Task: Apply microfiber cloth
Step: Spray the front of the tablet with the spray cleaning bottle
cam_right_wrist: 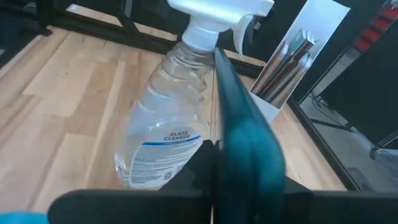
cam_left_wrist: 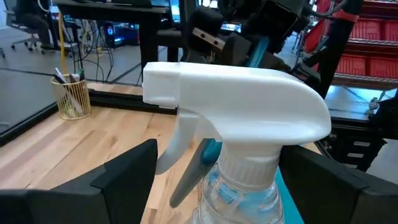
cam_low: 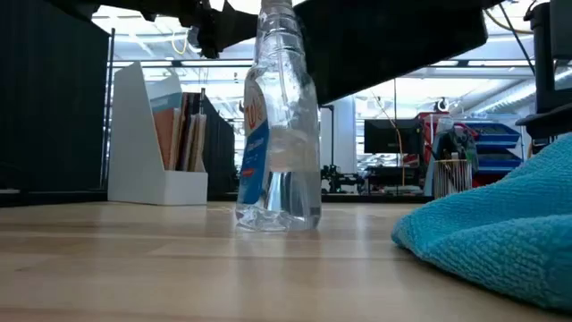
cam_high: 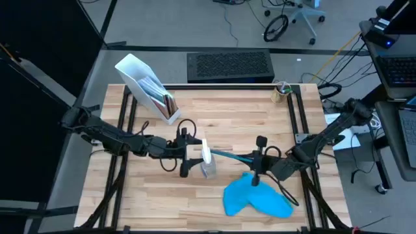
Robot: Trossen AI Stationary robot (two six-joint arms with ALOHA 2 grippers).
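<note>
The microfiber cloth (cam_high: pixel 253 198) lies crumpled on the front right part of the wooden table (cam_high: pixel 227 110). No gripper touches it. It sits just below the right gripper (cam_high: pixel 258 170) in the high view, and in the low view it bulks up as a soft heap near the camera.

Both arms reach in toward the middle of the table. The white file holder (cam_high: pixel 140 81) stands well back on the left. The clear glass-cleaner spray bottle (cam_low: pixel 277 134) stands upright at the centre, near the cloth but apart from it. The left gripper (cam_left_wrist: pixel 230 180) is at the bottle's neck, with a finger on either side below the white trigger head. Bare gaps show on both sides, so it reads as spread and not clamping.

The right gripper is closed on the edge of a thin flat panel (cam_right_wrist: pixel 245 137) with a teal tint, probably a tablet seen edge-on. The panel's far end comes close to the bottle, but I cannot tell whether they touch. A wire pen cup (cam_high: pixel 281 91) stands at the back edge of the table.

The cloth looks not yet picked up, and only the left gripper is free to take it. That gripper would best first back away from the bottle's neck so the trigger head is not caught and the bottle tipped. It should then pinch a raised fold of the cloth, not scrape at the wood. The fabric will sag and trail, so it needs carrying high past the bottle. The panel should be turned face-on or laid flat, since wiping pressure on an edge-held panel could twist it in the grip.
</note>
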